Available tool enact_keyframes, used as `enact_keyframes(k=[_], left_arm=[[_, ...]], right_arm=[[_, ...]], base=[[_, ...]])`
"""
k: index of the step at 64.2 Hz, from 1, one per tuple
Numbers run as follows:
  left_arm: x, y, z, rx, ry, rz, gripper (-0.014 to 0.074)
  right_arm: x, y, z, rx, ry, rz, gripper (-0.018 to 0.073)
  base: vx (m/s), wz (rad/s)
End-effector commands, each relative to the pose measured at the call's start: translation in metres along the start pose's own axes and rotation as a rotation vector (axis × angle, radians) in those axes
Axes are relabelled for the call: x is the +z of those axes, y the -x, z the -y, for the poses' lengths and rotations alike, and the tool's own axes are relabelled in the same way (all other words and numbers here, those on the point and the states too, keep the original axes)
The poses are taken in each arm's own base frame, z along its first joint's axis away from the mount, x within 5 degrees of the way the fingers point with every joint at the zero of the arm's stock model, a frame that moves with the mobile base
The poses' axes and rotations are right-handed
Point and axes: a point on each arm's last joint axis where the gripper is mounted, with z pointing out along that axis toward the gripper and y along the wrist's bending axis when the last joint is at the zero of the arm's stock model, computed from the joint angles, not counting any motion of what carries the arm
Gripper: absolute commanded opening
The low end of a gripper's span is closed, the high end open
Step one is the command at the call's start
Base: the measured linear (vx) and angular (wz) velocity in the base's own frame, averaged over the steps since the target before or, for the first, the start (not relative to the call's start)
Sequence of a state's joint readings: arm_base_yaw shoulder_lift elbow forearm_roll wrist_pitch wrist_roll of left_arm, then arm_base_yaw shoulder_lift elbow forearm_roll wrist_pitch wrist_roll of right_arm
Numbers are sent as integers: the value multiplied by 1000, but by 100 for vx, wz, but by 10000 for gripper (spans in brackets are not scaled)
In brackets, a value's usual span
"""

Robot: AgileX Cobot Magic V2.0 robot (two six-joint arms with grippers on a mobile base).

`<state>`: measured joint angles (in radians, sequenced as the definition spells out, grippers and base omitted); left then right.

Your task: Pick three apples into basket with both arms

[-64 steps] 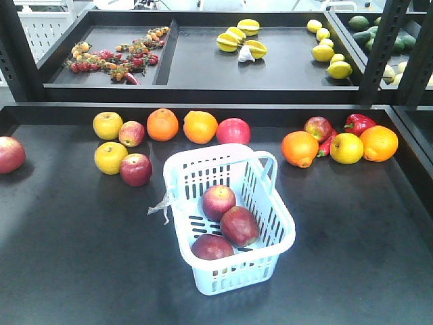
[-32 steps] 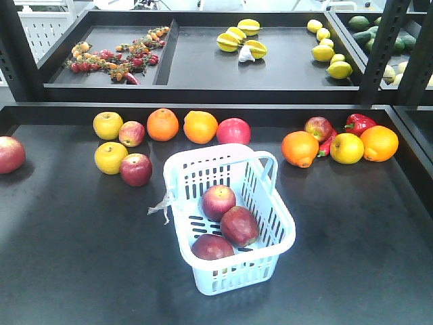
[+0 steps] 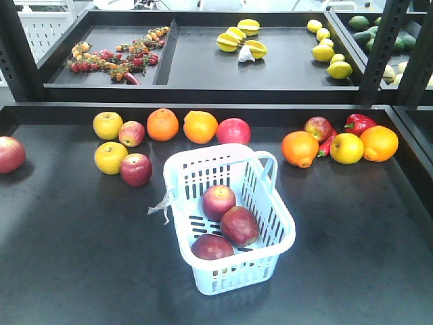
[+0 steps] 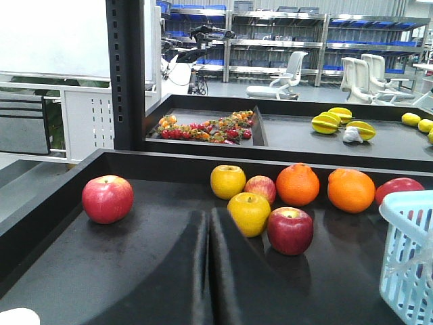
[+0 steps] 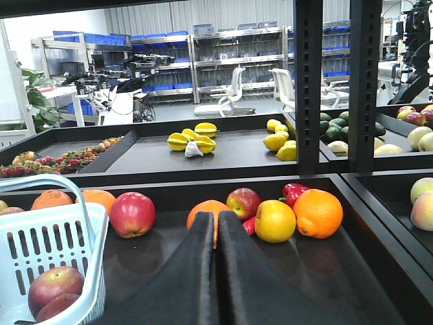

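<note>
Three dark red apples (image 3: pixel 220 202) (image 3: pixel 239 225) (image 3: pixel 212 248) sit inside the pale blue-white slotted plastic basket (image 3: pixel 281 223) at the middle of the black tray table (image 3: pixel 81 257). At eleven o'clock from it lies a red apple (image 3: pixel 136 169) beside a yellow round fruit (image 3: pixel 110 157). Left gripper (image 4: pixel 208 223): fingers pressed together, holding nothing. Right gripper (image 5: pixel 216 230): fingers pressed together too, nothing between them.

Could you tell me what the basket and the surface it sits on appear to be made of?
The basket looks like moulded plastic, pale blue-white with a slight gloss; its slotted walls and thin hoop handle suggest that. The table looks like a dark, matte sheet, possibly rubber or coated board; it gives only soft, dull reflections, so the exact material stays open.
</note>
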<state>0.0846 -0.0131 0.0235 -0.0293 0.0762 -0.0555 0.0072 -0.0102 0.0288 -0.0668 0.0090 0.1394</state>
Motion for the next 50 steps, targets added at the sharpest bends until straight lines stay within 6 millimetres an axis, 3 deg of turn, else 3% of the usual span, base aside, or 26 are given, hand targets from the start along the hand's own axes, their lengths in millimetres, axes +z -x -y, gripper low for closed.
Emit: enact_keyframes(k=[1,50], left_arm=[[0,0,0,-17,-5,66,-6],[0,0,0,-17,-5,66,-6]], right_arm=[[-1,3,0,-19,4,76,-4],[-1,3,0,-19,4,76,-4]], base=[[0,0],[0,0]])
